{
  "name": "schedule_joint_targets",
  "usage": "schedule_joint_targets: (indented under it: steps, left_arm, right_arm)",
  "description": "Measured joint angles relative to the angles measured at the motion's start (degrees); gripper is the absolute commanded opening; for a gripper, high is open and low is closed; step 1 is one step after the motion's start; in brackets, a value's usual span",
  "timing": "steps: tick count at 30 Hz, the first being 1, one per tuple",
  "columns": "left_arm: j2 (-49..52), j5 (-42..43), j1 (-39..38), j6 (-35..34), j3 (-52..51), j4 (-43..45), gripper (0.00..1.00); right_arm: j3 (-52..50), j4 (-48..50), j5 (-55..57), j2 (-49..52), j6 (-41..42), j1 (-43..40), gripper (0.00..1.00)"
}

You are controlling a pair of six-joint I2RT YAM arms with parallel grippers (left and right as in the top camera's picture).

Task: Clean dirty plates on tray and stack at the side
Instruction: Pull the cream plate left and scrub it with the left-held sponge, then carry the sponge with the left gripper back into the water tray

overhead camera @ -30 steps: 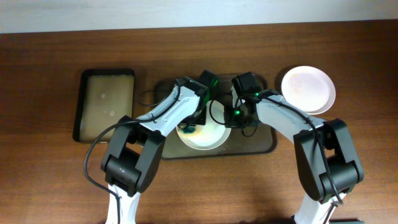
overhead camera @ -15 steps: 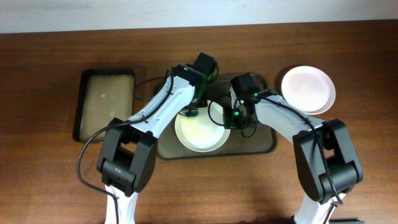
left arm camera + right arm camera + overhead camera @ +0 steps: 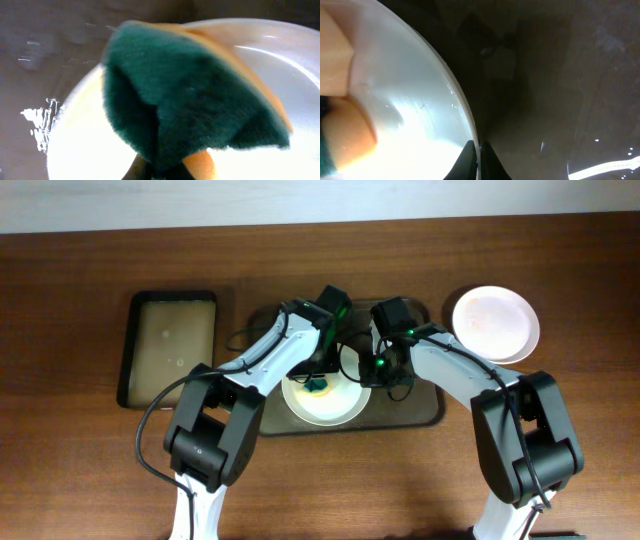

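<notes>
L fingers (image 3: pixel 142 170), clamped on sponge (image 3: pixel 190 100), came back from plate far side to plate (image 3: pixel 332 408) centre; R fingers (image 3: pixel 492 162) pinch its rim, so scrub prob. ongoing, not stack-ready.

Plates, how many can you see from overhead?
2. One plate lies on the tray; the other plate is on the table at the right. A third may be hidden under it.

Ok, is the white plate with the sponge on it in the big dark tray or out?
In it. From overhead, the round white plate lies inside the rim of the dark grey rectangular tray, under the green sponge.
</notes>
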Motion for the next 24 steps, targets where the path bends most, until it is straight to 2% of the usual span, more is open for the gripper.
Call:
schedule_joint_targets:
  steps: [4,9,12,14,20,24]
  left_arm:
    - [0.0,-10.2,-0.3,0.2,-0.1,-3.8,0.0]
    - [0.0,-13.9,1.1,-2.3,0.9,-9.7,0.0]
    - [-1.3,-15.8,4.3,-4.6,2.0,-12.1,0.0]
    - [-4.3,-18.0,10.0,-5.6,2.0,-12.5,0.0]
    - [-11.4,-15.9,20.1,-6.2,2.3,-10.6,0.0]
    - [-11.4,-10.9,24.7,-0.9,2.0,-3.1,0.0]
  right_arm:
    - [0.0,0.0,0.0,0.0,-0.3,0.0,0.04]
    - [0.0,0.2,-1.6,0.0,-0.6,0.5,0.04]
    - [0.0,-0.3,-1.4,0.0,-0.6,0.5,0.04]
    - [0.0,-0.4,-0.9,0.0,-0.6,0.2,0.04]
    - [0.0,-0.4,-0.5,0.0,-0.6,0.2,0.04]
    - [0.0,-0.4,-0.5,0.0,-0.6,0.2,0.04]
